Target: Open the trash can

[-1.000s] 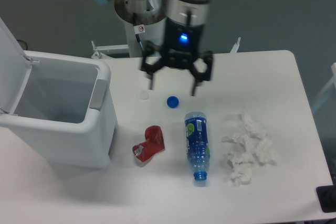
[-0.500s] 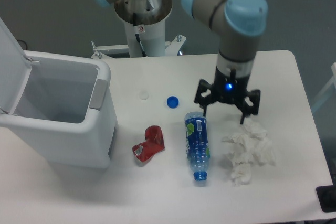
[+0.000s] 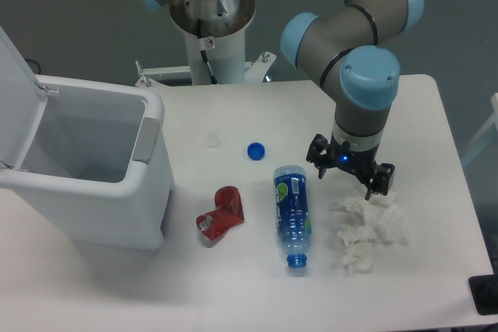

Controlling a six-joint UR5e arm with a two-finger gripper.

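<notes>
The trash can (image 3: 117, 207) is a large boxy white bin at the left of the table. Its lid (image 3: 14, 83) is swung up and back, so the inside shows empty. A grey push tab (image 3: 145, 139) sits on its right rim. My gripper (image 3: 348, 184) is open and empty, far to the right of the bin. It points down just above the top edge of a heap of crumpled white tissue (image 3: 367, 223).
A blue plastic bottle (image 3: 292, 211) lies with its cap on beside the tissue. A blue cap (image 3: 256, 150) and a white disc (image 3: 212, 141) lie mid-table. A crushed red wrapper (image 3: 221, 214) lies near the bin. The robot base (image 3: 212, 29) stands at the back.
My gripper has moved from above the blue cap rightward and forward, and now hangs lower over the tissue heap. It stays open. The bin and the litter have not moved.
</notes>
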